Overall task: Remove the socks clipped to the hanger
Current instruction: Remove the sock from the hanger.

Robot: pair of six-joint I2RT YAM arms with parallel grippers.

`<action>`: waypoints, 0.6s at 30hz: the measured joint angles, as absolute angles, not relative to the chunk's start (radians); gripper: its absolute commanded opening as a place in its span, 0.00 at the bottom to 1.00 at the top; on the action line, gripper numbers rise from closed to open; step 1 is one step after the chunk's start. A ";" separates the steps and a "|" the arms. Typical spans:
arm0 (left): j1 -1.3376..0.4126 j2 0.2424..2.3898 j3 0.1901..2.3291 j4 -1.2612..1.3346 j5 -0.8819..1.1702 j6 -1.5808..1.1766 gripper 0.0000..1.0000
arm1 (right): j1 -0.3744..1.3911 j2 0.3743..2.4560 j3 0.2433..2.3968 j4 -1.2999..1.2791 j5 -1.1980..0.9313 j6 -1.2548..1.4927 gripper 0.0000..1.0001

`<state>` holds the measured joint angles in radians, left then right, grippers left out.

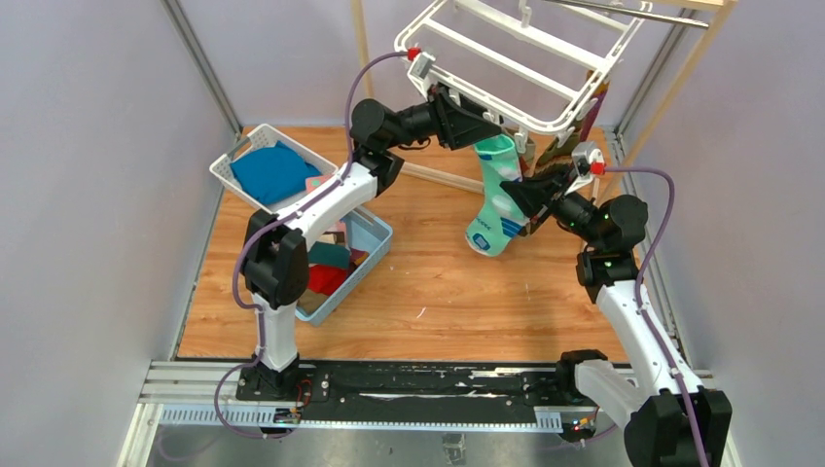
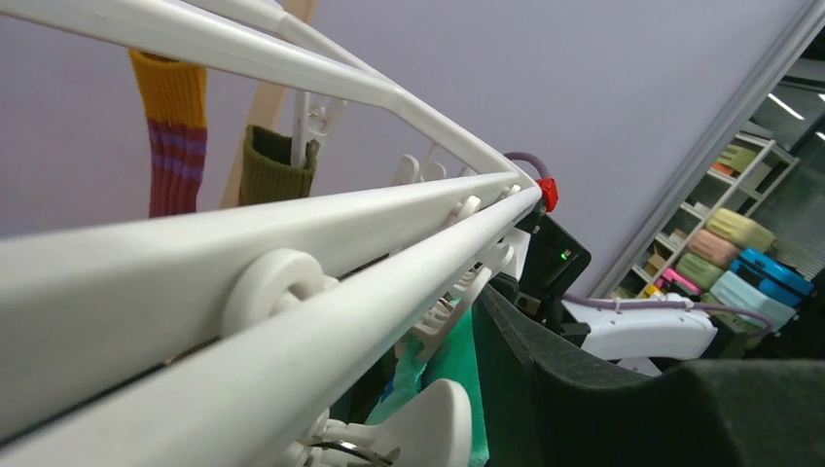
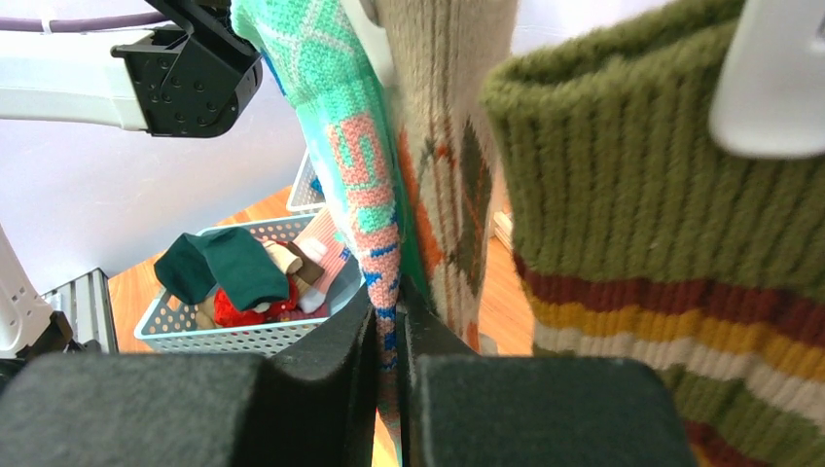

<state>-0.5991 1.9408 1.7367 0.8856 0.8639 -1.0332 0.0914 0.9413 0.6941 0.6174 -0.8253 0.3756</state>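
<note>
Clamping teal sock [image 3: 355, 146] in closed right end effector [image 3: 389, 326]; left end effector [image 1: 491, 126] half open, cannot tell if closing; risks yanking hanger [image 2: 292, 224] askew if clipped fast.

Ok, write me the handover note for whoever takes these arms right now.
The right gripper is shut on the teal patterned sock, whose top is up at the hanger.
The left gripper is at the hanger's near edge above that sock; it is half open, but I cannot tell if it is closing.
Done: several socks lie in the blue basket.
Left: the teal one, the argyle sock and olive striped sock beside it, and a yellow-and-purple striped sock further along.
</note>
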 measured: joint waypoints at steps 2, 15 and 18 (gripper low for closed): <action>-0.599 1.941 1.724 0.895 0.852 -1.040 0.42 | 0.091 0.941 0.694 0.616 -0.826 0.375 0.08; -0.604 1.927 1.639 0.960 0.781 -1.115 0.04 | 0.091 0.941 0.694 0.608 -0.826 0.369 0.08; -0.604 1.919 1.627 0.970 0.775 -1.126 0.32 | 0.091 0.941 0.694 0.608 -0.826 0.368 0.08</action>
